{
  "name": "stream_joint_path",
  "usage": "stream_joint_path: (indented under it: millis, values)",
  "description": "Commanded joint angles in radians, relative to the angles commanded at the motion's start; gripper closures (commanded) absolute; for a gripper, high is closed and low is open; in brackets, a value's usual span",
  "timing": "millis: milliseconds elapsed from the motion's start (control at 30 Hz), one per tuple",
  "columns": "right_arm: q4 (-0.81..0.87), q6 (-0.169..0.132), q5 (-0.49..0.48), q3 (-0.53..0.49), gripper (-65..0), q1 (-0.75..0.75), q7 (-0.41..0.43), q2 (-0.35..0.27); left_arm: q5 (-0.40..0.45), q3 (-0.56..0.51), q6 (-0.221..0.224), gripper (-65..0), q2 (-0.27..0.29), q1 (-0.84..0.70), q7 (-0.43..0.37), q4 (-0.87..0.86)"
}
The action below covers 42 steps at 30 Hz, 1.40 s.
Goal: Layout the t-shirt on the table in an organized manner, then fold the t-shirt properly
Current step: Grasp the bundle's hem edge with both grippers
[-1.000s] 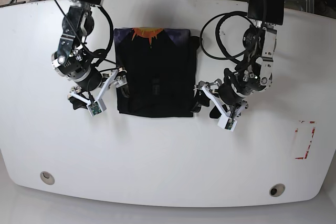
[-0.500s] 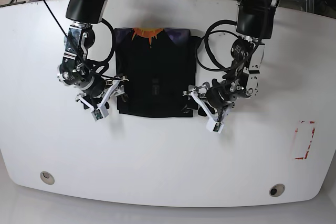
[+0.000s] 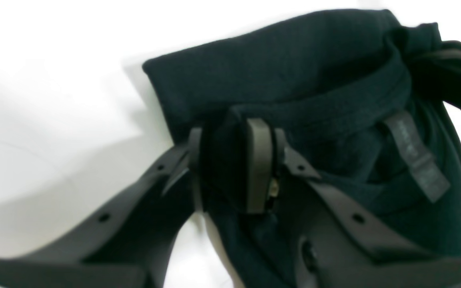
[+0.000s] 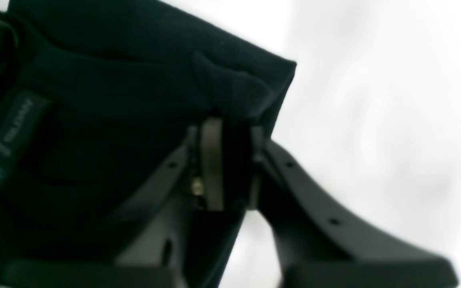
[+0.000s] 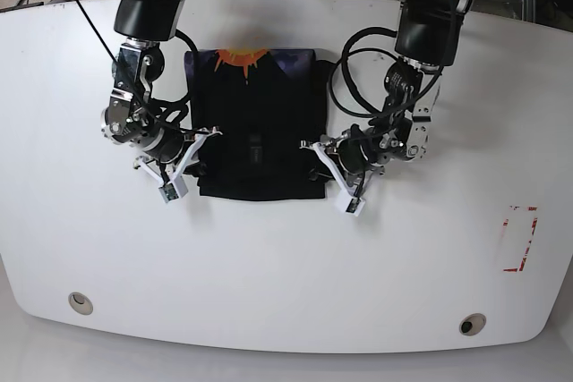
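The black soft fabric t-shirt (image 5: 260, 136) lies folded on the large glossy white table (image 5: 286, 275), near its far edge, between both arms. The left gripper (image 3: 234, 164) is clenched on the shirt's edge, and the right gripper (image 4: 228, 160) likewise grasps the opposite edge. The small black neck tag (image 3: 416, 154) carries pale writing, too blurred to read.
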<state>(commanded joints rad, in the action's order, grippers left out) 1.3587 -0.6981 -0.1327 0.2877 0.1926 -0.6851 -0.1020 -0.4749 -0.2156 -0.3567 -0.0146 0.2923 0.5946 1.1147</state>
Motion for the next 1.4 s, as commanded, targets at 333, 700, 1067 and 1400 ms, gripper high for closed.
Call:
stream_joint_path:
  millis: [333, 700, 1067, 1400]
  values:
    - [0.152, 0.0, 0.0, 0.0, -5.1, -0.021, -0.058, 0.002, -0.002, 0.002, -0.002, -10.7, -0.002, 0.0, 0.003, 0.083]
    - [0.235, 0.0, 0.0, -0.002, -5.1, -0.002, -0.109, 0.002, -0.002, -0.002, -0.002, -9.7, -0.002, 0.041, 0.005, 0.124]
    - [0.233, 0.0, 0.0, -0.002, -5.1, 0.026, -0.109, 0.002, 0.0, -0.003, -0.002, -9.7, 0.005, 0.078, 0.005, 0.121]
    - [0.153, 0.0, 0.0, -0.002, -5.4, 0.072, -0.1, 0.002, -0.002, -0.003, -0.005, -9.7, 0.005, 0.157, 0.0, -0.006]
